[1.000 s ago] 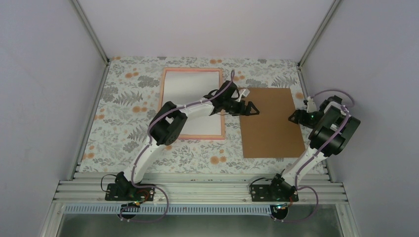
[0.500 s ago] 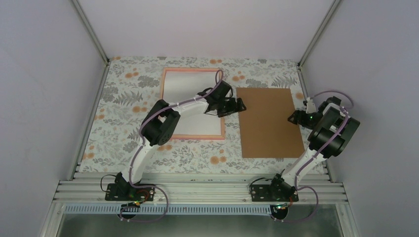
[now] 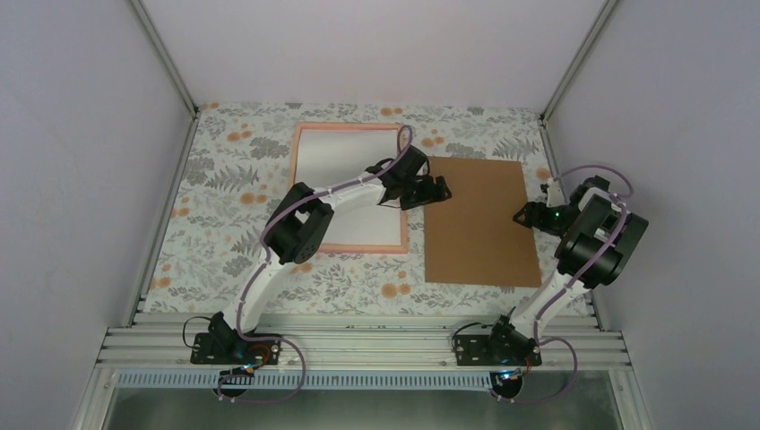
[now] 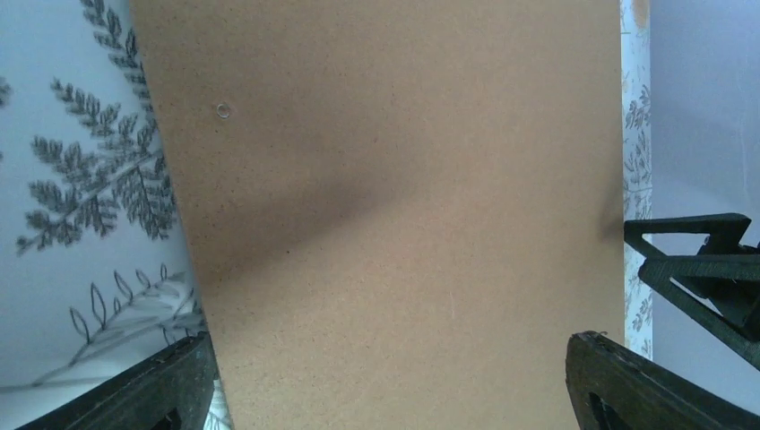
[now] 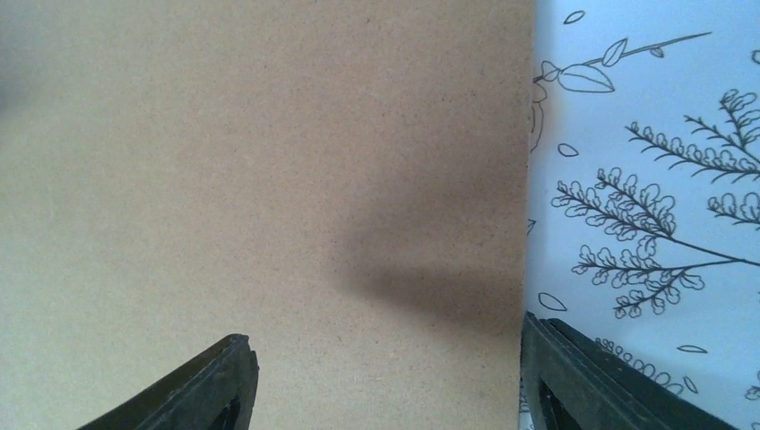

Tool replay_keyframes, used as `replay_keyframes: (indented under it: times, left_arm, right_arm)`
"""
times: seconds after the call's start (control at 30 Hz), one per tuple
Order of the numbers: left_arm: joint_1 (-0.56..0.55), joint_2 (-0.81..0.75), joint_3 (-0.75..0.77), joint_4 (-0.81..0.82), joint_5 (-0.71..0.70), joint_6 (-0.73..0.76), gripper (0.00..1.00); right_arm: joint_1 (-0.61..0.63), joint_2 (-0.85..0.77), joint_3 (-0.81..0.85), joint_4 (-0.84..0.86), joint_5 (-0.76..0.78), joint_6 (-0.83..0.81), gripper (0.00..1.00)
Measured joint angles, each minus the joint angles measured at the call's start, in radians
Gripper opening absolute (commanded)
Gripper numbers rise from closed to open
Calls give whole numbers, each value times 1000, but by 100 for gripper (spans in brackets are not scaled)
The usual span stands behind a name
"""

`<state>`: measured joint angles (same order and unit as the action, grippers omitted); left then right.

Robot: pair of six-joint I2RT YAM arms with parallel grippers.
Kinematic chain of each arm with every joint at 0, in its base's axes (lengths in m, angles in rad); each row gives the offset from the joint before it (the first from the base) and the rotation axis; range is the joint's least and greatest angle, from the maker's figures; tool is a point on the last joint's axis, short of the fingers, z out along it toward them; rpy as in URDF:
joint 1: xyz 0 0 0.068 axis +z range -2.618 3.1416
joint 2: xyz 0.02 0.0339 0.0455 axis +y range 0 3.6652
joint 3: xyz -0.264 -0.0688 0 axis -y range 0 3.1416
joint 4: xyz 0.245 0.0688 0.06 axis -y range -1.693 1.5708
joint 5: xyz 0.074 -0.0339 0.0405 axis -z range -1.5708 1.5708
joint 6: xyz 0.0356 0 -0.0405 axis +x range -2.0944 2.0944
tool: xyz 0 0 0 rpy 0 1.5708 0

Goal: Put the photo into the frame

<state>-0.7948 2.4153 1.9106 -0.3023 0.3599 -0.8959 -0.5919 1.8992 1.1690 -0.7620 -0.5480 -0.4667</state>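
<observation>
The thin pink rectangular picture frame (image 3: 333,159) lies flat by the floral worktop's (image 3: 224,188) far edge; beside it, the left end effector (image 3: 428,192) and right end effector (image 3: 531,215), both released, flank a brown rectangular board (image 3: 479,224).

I count one pink frame (image 3: 293,175) by the far edge of the table (image 3: 215,188), one brown board (image 3: 479,228) toward its right edge, and two robot arms: the left arm (image 3: 296,228) and the right arm (image 3: 593,244).

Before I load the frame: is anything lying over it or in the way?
Only the left arm crosses above the frame's right side. The brown backing board lies to the frame's right, off it, with the open left gripper and right gripper at its side edges. The photo shows in no view.
</observation>
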Motion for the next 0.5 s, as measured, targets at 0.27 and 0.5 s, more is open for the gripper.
replay_keyframes:
  times: [0.27,0.5]
  left_arm:
    - [23,35,50,20,52,68,91]
    - [43,31,104,41,85,96,89]
  right_arm:
    - [11,0,4,-5,8,0,73]
    - [14,7,16,-19,12,0,73]
